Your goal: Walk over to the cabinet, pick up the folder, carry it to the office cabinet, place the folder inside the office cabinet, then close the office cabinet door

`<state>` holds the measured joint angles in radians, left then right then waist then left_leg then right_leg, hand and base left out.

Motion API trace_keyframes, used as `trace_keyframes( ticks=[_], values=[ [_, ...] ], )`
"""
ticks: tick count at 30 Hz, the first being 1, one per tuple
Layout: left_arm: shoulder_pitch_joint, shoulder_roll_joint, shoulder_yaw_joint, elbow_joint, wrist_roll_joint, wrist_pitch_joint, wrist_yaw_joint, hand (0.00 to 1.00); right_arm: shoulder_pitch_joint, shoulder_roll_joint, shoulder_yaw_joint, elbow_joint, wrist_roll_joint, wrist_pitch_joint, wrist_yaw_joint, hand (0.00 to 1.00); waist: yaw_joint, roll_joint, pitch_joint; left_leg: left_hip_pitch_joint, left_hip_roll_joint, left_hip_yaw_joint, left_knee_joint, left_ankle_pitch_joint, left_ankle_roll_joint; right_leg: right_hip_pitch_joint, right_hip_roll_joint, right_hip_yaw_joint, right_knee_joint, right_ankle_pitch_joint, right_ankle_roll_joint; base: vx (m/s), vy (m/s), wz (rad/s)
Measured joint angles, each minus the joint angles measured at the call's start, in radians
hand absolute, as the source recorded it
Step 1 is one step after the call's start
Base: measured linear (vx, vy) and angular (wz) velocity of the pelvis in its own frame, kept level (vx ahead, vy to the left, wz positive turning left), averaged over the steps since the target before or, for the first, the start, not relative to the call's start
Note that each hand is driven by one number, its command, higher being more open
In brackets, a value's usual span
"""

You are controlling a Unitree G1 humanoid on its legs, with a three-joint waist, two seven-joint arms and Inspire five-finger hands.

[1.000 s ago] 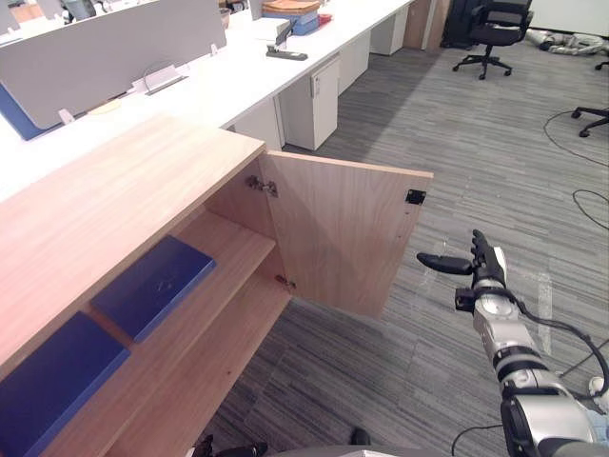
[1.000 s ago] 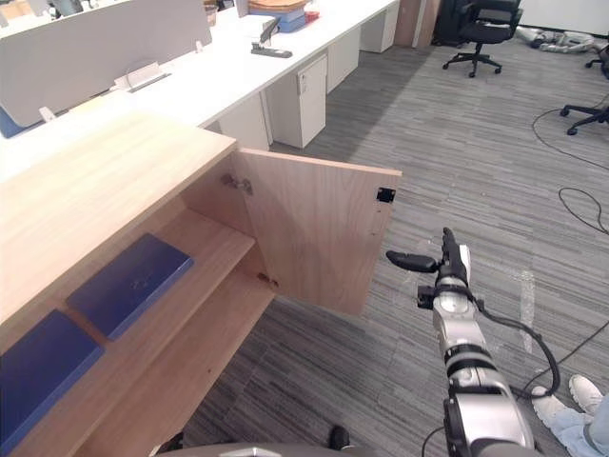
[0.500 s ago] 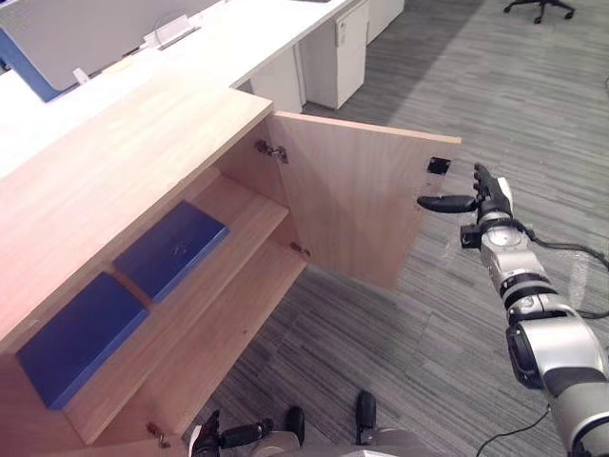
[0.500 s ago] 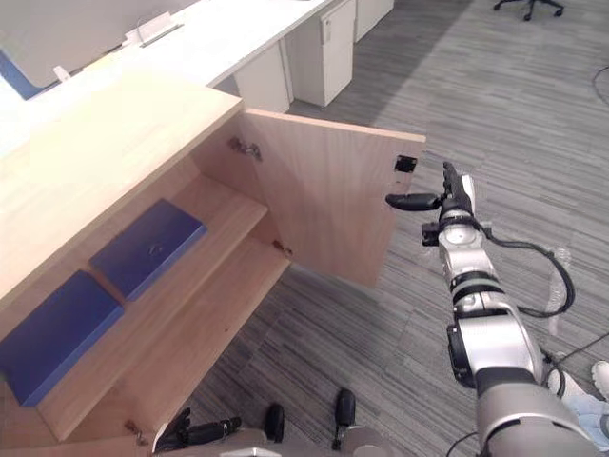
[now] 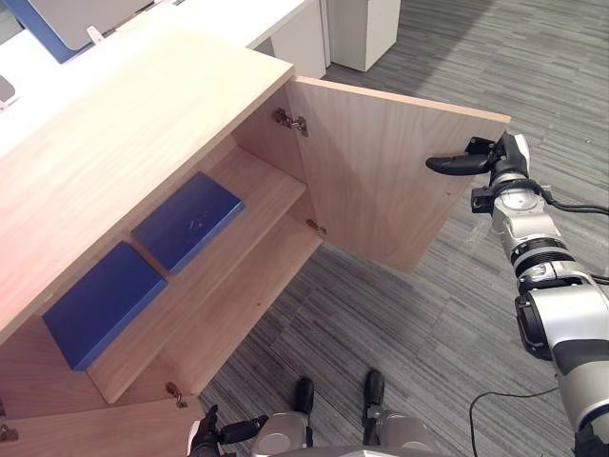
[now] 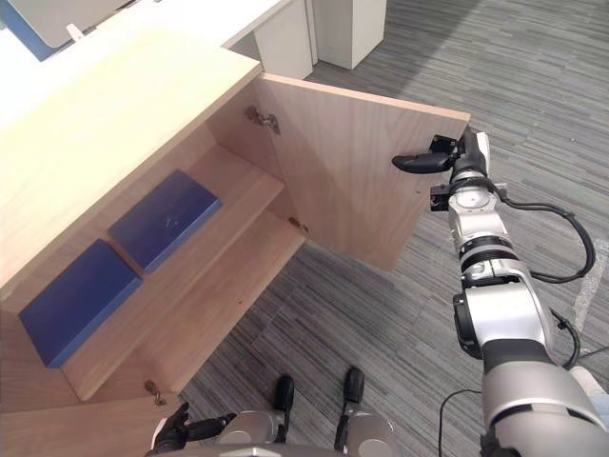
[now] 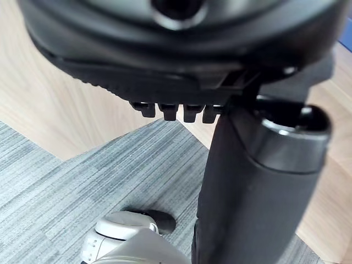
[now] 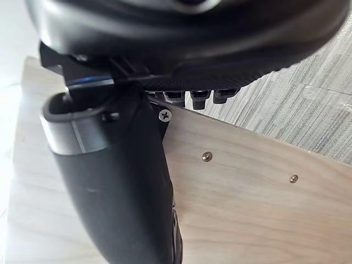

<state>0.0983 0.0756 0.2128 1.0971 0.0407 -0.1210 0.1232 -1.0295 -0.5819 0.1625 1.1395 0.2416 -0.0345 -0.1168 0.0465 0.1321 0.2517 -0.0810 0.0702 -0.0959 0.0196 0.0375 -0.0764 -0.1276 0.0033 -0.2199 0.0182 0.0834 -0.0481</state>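
Cabinet: the light wooden office cabinet [image 5: 124,143] stands open, its flat wooden door [image 5: 381,181] swung wide out over the grey striped carpet [image 5: 419,324]
Folders: one dark blue flat folder [image 5: 187,221] and a second dark blue folder [image 5: 103,301] lie side by side on the upper wooden shelf [image 5: 262,186]; I cannot tell which is the task's, but both are inside and neither hand holds one
Right hand: the dark right hand [image 5: 500,160] is at the door's top free corner, thumb stretched straight across the inner face, fingers straight and gripping nothing; whether they touch the wood I cannot tell
Left hand: the dark left hand [image 5: 217,436] hangs low by the cabinet's near end, fingers relaxed and empty
Step in hand: the placing looks done, so closing the door is what remains, and it has hardly begun
How to do it well: get the flat of the fingers onto the door's outer face near the free edge, far from the metal hinge [image 5: 290,119], where a light push turns the door most easily
Path: follow the door's arc rather than pushing straight, letting the arm swing in towards the cabinet as the door turns
Thumb: bring it off the inner face before the gap narrows, or it may be caught between door and frame
Finish: press the free edge flush, since a soft push may leave the door ajar
Clearance: both folders sit back from the shelf's front edge, so the door should not catch them
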Motion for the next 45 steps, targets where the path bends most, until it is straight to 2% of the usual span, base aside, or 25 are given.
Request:
trace_keyframes(
  ticks=[3,6,9,11,12,15,17,19,22,24,26,30,33,35,36,38,39,40,41,42,43,44,45],
  values=[
    [-0.010,0.008,-0.007,0.019,0.001,-0.001,-0.001,1.00,0.030,-0.012,0.090,-0.057,0.007,0.000,0.001,1.00,-0.007,0.000,0.000,0.000,0.005,0.003,0.003,-0.002,-0.003,0.000,0.006,0.003,-0.001,0.000,0.000,-0.03,-0.008,-0.07],
    [-0.009,0.019,-0.011,0.029,0.012,0.000,-0.001,1.00,0.098,-0.073,0.259,-0.220,0.037,0.001,0.007,1.00,-0.030,-0.002,0.001,0.000,0.018,0.009,0.005,-0.008,-0.010,0.000,0.020,0.011,-0.009,0.001,-0.001,0.00,-0.023,-0.13],
    [-0.020,0.032,-0.010,0.051,0.032,0.000,-0.001,1.00,0.150,-0.197,0.462,-0.448,0.044,-0.001,0.079,1.00,-0.057,-0.003,0.001,0.003,0.037,0.033,0.007,-0.015,-0.020,0.003,0.045,0.030,-0.033,0.013,-0.019,0.04,-0.040,-0.27],
    [-0.040,0.043,-0.009,0.065,0.059,0.000,-0.001,1.00,0.157,-0.307,0.631,-0.612,0.048,-0.014,0.167,1.00,-0.071,-0.007,-0.004,0.006,0.059,0.036,0.020,-0.025,-0.035,0.013,0.068,0.038,-0.045,0.017,-0.030,0.05,-0.070,-0.21],
    [-0.043,0.045,-0.009,0.065,0.067,0.000,-0.001,1.00,0.158,-0.331,0.672,-0.651,0.049,-0.019,0.194,1.00,-0.071,-0.011,-0.008,0.007,0.064,0.036,0.024,-0.027,-0.038,0.016,0.074,0.039,-0.048,0.017,-0.037,0.05,-0.087,-0.11],
    [-0.050,0.057,-0.010,0.064,0.095,-0.001,-0.001,1.00,0.178,-0.387,0.873,-0.854,0.051,-0.024,0.378,1.00,-0.070,-0.049,-0.049,0.004,0.085,0.033,0.044,-0.029,-0.041,0.037,0.099,0.035,-0.071,0.013,-0.059,0.05,-0.117,0.05],
    [-0.053,0.056,-0.010,0.064,0.115,-0.001,-0.003,1.00,0.200,-0.389,0.914,-0.943,0.075,-0.031,0.435,1.00,-0.068,-0.063,-0.069,0.003,0.091,0.032,0.043,-0.029,-0.041,0.040,0.108,0.027,-0.078,0.009,-0.065,0.04,-0.071,0.16],
    [-0.069,0.053,-0.013,0.064,0.131,0.000,-0.008,1.00,0.235,-0.384,0.972,-1.039,0.075,-0.042,0.531,1.00,-0.050,-0.080,-0.079,0.004,0.090,0.033,0.033,-0.029,-0.041,0.039,0.116,0.022,-0.078,0.005,-0.071,0.05,-0.050,0.14],
    [-0.078,0.052,-0.032,0.064,0.148,0.001,-0.019,1.00,0.302,-0.363,1.019,-1.130,0.073,-0.056,0.634,1.00,-0.037,-0.084,-0.082,0.011,0.092,0.034,0.013,-0.029,-0.041,0.037,0.123,0.010,-0.078,0.002,-0.075,0.07,0.001,0.14],
    [-0.078,0.053,-0.032,0.064,0.149,0.003,-0.020,1.00,0.366,-0.360,1.030,-1.167,0.072,-0.066,0.679,1.00,-0.030,-0.090,-0.084,0.013,0.091,0.036,0.011,-0.032,-0.046,0.036,0.122,0.013,-0.076,0.002,-0.075,0.08,0.065,-0.05],
    [-0.079,0.054,-0.037,0.062,0.149,0.004,-0.020,1.00,0.391,-0.358,1.027,-1.163,0.069,-0.067,0.679,1.00,-0.028,-0.097,-0.088,0.014,0.088,0.042,0.016,-0.035,-0.050,0.036,0.118,0.016,-0.074,0.002,-0.075,0.05,0.069,-0.08],
    [-0.075,0.058,-0.063,0.029,0.148,0.004,-0.020,1.00,0.504,-0.284,0.918,-1.081,-0.015,-0.071,0.631,1.00,-0.020,-0.125,-0.105,0.011,0.079,0.058,0.032,-0.047,-0.051,0.038,0.109,0.029,-0.073,0.006,-0.070,0.05,0.087,-0.09],
    [-0.075,0.054,-0.090,-0.010,0.148,0.004,-0.023,1.00,0.618,-0.181,0.816,-0.959,-0.083,-0.099,0.593,1.00,0.003,-0.129,-0.112,0.014,0.069,0.057,0.044,-0.055,-0.043,0.049,0.100,0.028,-0.073,0.007,-0.064,0.05,0.089,0.04],
    [-0.073,0.054,-0.089,-0.034,0.142,0.004,-0.014,1.00,0.704,-0.025,0.707,-0.742,-0.135,-0.112,0.544,1.00,0.009,-0.119,-0.116,0.016,0.059,0.036,0.053,-0.057,-0.039,0.065,0.089,0.007,-0.073,0.001,-0.053,0.04,0.073,0.28],
    [-0.074,0.053,-0.089,-0.038,0.139,0.004,-0.012,1.00,0.722,0.019,0.671,-0.669,-0.158,-0.112,0.523,1.00,0.009,-0.114,-0.117,0.016,0.055,0.025,0.055,-0.058,-0.038,0.071,0.084,-0.003,-0.073,-0.002,-0.049,0.02,0.068,0.50],
    [-0.070,0.029,-0.088,-0.054,0.115,0.004,-0.003,1.00,0.772,0.156,0.504,-0.408,-0.306,-0.102,0.423,1.00,0.013,-0.080,-0.126,0.010,0.032,-0.029,0.076,-0.065,-0.018,0.080,0.058,-0.058,-0.038,-0.034,-0.026,0.01,0.086,0.70],
    [-0.069,0.016,-0.088,-0.056,0.108,0.004,0.000,1.00,0.785,0.185,0.439,-0.344,-0.333,-0.098,0.399,1.00,0.014,-0.067,-0.124,0.011,0.024,-0.047,0.086,-0.070,-0.010,0.078,0.045,-0.078,-0.001,-0.059,-0.017,0.00,0.140,0.99],
    [-0.062,-0.009,-0.088,-0.057,0.105,0.006,0.002,1.00,0.819,0.234,0.286,-0.224,-0.395,-0.085,0.347,1.00,0.012,-0.047,-0.124,0.016,-0.004,-0.092,0.111,-0.080,0.011,0.071,0.003,-0.126,0.100,-0.126,0.005,0.00,0.178,1.39],
    [-0.055,-0.030,-0.088,-0.065,0.100,0.017,0.008,1.00,0.858,0.279,0.122,-0.129,-0.458,-0.059,0.282,1.00,0.002,-0.039,-0.131,0.025,-0.045,-0.150,0.131,-0.086,0.022,0.067,-0.056,-0.176,0.214,-0.202,0.029,0.00,0.160,1.49],
    [-0.046,-0.037,-0.088,-0.070,0.095,0.022,0.013,1.00,0.876,0.298,0.042,-0.091,-0.484,-0.043,0.250,1.00,0.000,-0.039,-0.133,0.030,-0.067,-0.177,0.133,-0.088,0.029,0.067,-0.084,-0.194,0.275,-0.233,0.036,0.02,0.108,1.58],
    [-0.048,-0.053,-0.081,-0.073,0.076,0.039,0.031,1.00,0.913,0.321,-0.085,-0.044,-0.507,-0.008,0.174,1.00,0.001,-0.030,-0.139,0.036,-0.098,-0.241,0.133,-0.087,0.046,0.037,-0.125,-0.152,0.405,-0.254,0.040,0.02,0.052,1.26],
    [-0.049,-0.061,-0.077,-0.075,0.075,0.047,0.043,1.00,0.929,0.326,-0.127,-0.026,-0.516,0.006,0.147,1.00,0.001,-0.025,-0.141,0.033,-0.111,-0.281,0.133,-0.082,0.052,0.010,-0.135,-0.094,0.473,-0.254,0.039,0.02,0.026,1.75],
    [-0.059,-0.068,-0.065,-0.093,0.065,0.059,0.063,1.00,0.976,0.343,-0.192,-0.009,-0.514,0.029,0.106,1.00,-0.006,-0.020,-0.147,0.017,-0.140,-0.358,0.149,-0.070,0.044,-0.073,-0.130,0.058,0.616,-0.276,0.030,0.02,0.006,1.83]
  ],
)
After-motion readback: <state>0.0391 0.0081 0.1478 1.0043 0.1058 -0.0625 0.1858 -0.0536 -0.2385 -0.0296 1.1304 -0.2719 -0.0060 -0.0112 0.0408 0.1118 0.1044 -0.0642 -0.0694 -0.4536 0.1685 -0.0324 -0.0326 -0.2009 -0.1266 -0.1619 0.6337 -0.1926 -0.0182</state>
